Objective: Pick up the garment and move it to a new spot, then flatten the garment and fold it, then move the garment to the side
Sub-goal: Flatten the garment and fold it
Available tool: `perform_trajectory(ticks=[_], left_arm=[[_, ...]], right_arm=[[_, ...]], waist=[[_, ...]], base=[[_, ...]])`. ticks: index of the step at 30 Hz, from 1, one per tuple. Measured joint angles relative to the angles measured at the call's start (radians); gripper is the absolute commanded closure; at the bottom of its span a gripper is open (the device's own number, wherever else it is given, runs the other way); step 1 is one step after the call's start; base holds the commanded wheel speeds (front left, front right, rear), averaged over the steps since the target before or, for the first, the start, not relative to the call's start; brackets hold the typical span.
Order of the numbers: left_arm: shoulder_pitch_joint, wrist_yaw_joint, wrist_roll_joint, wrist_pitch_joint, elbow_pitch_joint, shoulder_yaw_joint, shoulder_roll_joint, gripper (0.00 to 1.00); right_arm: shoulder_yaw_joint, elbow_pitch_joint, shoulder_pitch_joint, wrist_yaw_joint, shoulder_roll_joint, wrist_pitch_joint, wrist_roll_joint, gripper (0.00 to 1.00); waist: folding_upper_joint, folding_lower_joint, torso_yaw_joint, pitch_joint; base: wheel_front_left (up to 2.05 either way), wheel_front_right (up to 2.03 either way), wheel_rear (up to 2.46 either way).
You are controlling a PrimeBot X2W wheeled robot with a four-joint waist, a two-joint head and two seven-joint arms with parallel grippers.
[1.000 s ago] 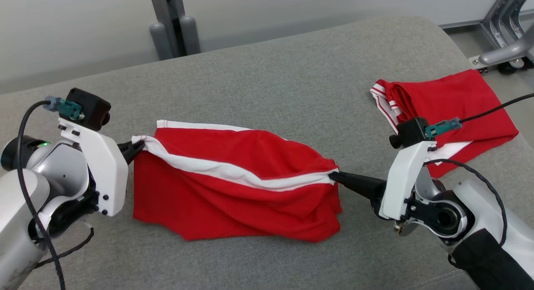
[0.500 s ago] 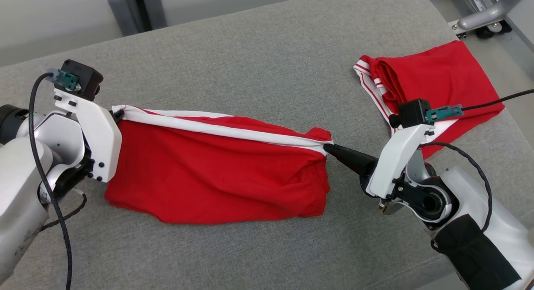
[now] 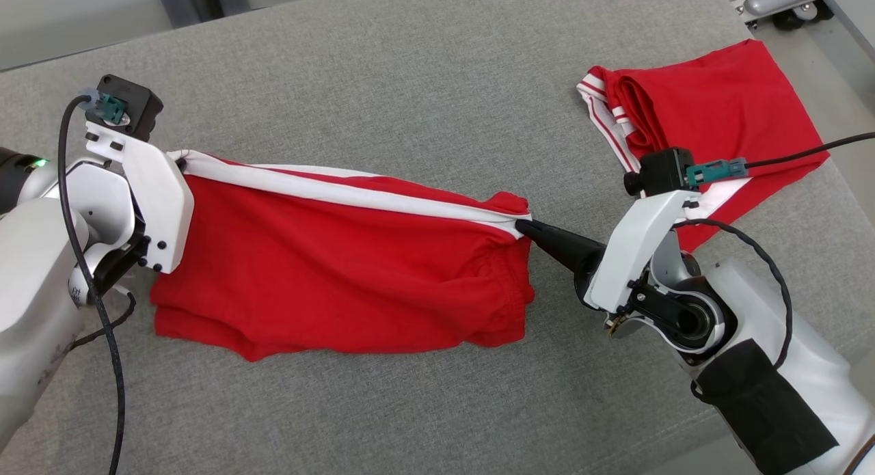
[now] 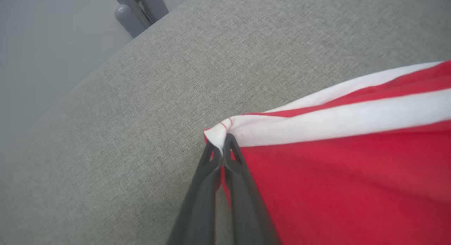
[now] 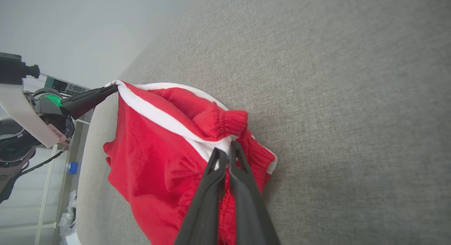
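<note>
On the worktop (image 3: 410, 65), the garment (image 3: 342, 277) lies flatter than before, white band (image 3: 342, 191) taut between my left pincer (image 4: 222, 141) and right pincer (image 3: 521, 223), both clamped on it

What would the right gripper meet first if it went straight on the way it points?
The red garment that the right gripper pinches at its edge; what it would meet beyond the cloth can't be told, as depth is unclear.
</note>
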Motion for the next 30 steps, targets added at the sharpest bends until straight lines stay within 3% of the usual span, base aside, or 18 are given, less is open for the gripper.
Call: perform_trajectory(ticks=[7,8,9,10,12,30], left_arm=[[-0.005,-0.011,0.004,-0.019,0.035,-0.007,-0.022,1.00],[-0.006,-0.014,0.004,-0.020,0.039,-0.009,-0.027,1.00],[-0.007,-0.017,0.004,-0.021,0.044,-0.011,-0.031,1.00],[-0.007,-0.017,0.004,-0.025,0.048,-0.012,-0.034,0.60],[-0.008,-0.017,0.010,-0.044,0.051,-0.012,-0.036,0.00],[0.008,-0.011,0.005,-0.130,0.113,-0.016,-0.074,0.00]], right_arm=[[0.003,0.023,-0.006,0.000,0.005,-0.013,-0.001,1.00],[0.003,0.028,-0.007,0.000,0.005,-0.014,-0.001,0.85],[0.003,0.031,-0.009,0.000,0.006,-0.017,-0.002,0.38],[0.001,0.035,-0.011,0.000,0.008,-0.019,-0.001,0.00],[0.000,0.044,-0.017,0.000,0.014,-0.026,-0.001,0.00],[-0.053,0.146,-0.031,0.000,-0.002,-0.113,-0.056,0.00]], waist=[[0.0000,0.0000,0.006,0.013],[0.0000,0.0000,0.007,0.013],[0.0000,0.0000,0.008,0.014],[0.0000,0.0000,0.009,0.014],[0.0000,0.0000,0.011,0.015],[0.0000,0.0000,0.030,-0.056]], base=[[0.00,0.00,0.00],[0.00,0.00,0.00],[0.00,0.00,0.00],[0.00,0.00,0.00],[0.00,0.00,0.00],[0.00,0.00,0.00]])
